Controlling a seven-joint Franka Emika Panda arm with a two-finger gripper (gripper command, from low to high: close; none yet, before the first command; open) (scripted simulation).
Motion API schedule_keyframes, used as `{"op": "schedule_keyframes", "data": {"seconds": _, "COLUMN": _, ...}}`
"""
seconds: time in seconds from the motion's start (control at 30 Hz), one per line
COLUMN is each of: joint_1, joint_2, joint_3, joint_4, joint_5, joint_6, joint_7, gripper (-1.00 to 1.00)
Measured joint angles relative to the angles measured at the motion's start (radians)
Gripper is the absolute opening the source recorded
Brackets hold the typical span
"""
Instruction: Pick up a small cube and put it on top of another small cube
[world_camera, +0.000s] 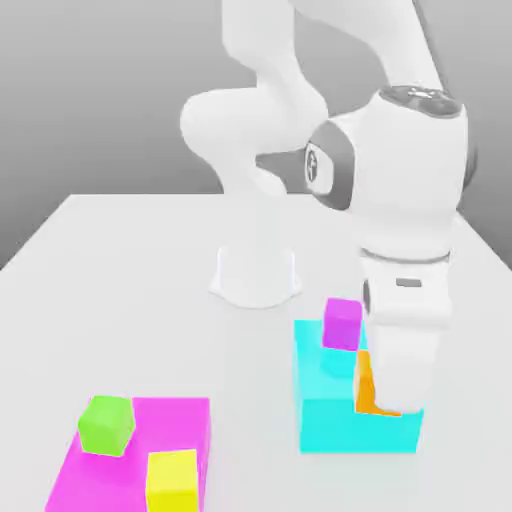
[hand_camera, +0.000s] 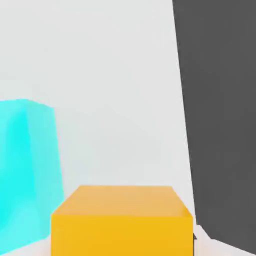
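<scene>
The small orange cube (world_camera: 364, 386) sits between my gripper's (world_camera: 386, 402) fingers, which are shut on it. It hangs level with the top of the big cyan block (world_camera: 340, 425), at the block's side nearest the exterior camera, and the white hand hides most of it. In the hand view the orange cube (hand_camera: 121, 220) is close up, with the cyan block (hand_camera: 27, 165) beside it. A small purple cube (world_camera: 343, 323) rests on the cyan block's far part, just beyond my hand.
A flat magenta slab (world_camera: 185, 420) lies at the front of the exterior view's left, carrying a green cube (world_camera: 106, 424) and a small yellow cube (world_camera: 172, 478). The arm's white base (world_camera: 256, 272) stands mid-table behind. A dark grey surface (hand_camera: 220, 125) borders the hand view.
</scene>
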Motion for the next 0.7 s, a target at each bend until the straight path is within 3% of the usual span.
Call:
{"op": "schedule_keyframes", "data": {"seconds": 0.37, "joint_1": -0.223, "joint_2": 0.059, "joint_3": -0.096, "joint_4": 0.174, "joint_5": 0.083, "joint_6": -0.157, "joint_7": -0.415, "gripper": -1.00}}
{"op": "schedule_keyframes", "data": {"seconds": 0.5, "joint_1": -0.243, "joint_2": 0.151, "joint_3": -0.104, "joint_4": 0.150, "joint_5": 0.106, "joint_6": -0.068, "joint_7": -0.452, "gripper": -1.00}}
{"op": "schedule_keyframes", "data": {"seconds": 0.53, "joint_1": -0.249, "joint_2": 0.177, "joint_3": -0.098, "joint_4": 0.145, "joint_5": 0.112, "joint_6": -0.039, "joint_7": -0.457, "gripper": 1.00}}
{"op": "schedule_keyframes", "data": {"seconds": 0.7, "joint_1": -0.249, "joint_2": 0.177, "joint_3": -0.098, "joint_4": 0.145, "joint_5": 0.112, "joint_6": -0.039, "joint_7": -0.457, "gripper": 1.00}}
